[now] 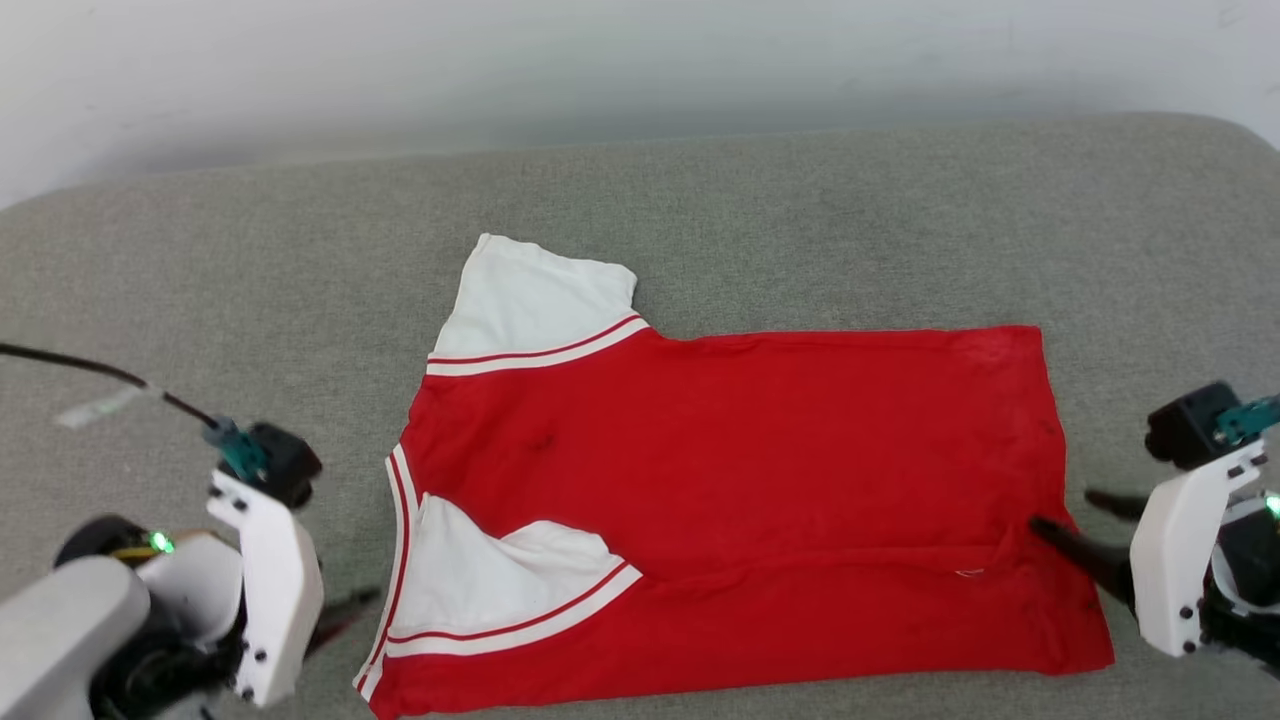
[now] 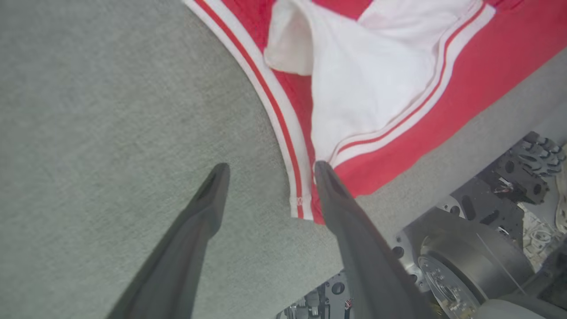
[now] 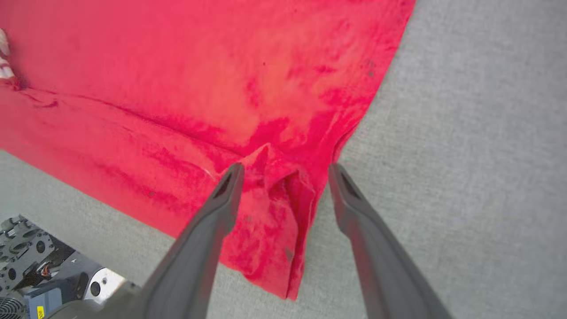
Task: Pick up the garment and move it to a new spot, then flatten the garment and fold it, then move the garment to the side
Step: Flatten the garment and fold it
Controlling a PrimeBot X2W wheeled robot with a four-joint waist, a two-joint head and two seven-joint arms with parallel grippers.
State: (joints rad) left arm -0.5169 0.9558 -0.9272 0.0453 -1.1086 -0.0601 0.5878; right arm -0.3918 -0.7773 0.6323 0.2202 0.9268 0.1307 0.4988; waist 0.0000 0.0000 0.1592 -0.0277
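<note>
- Shirt (image 1: 760,480) lies flat on grey cushion (image 1: 250,300), neck end to our left, hem to our right.
- Near long edge is turned over onto the body w/ near sleeve (image 1: 500,580) on top; far sleeve (image 1: 535,300) sticks out flat.
- L gripper (image 2: 271,168): fingers spread, nothing held, one tip over the near neck-side corner.
- R gripper (image 3: 287,169): fingers spread either side of a small pucker at the hem corner, no grip on it.
- We judge the fold step is in hand: first lengthwise fold looks laid.
- Next prob. calls for lifting clear w/o dragging cloth, then reaching the far edge: L at far shoulder, R at far hem corner, pinch & bring toward us evenly.
- Pucker may need smoothing first.
</note>
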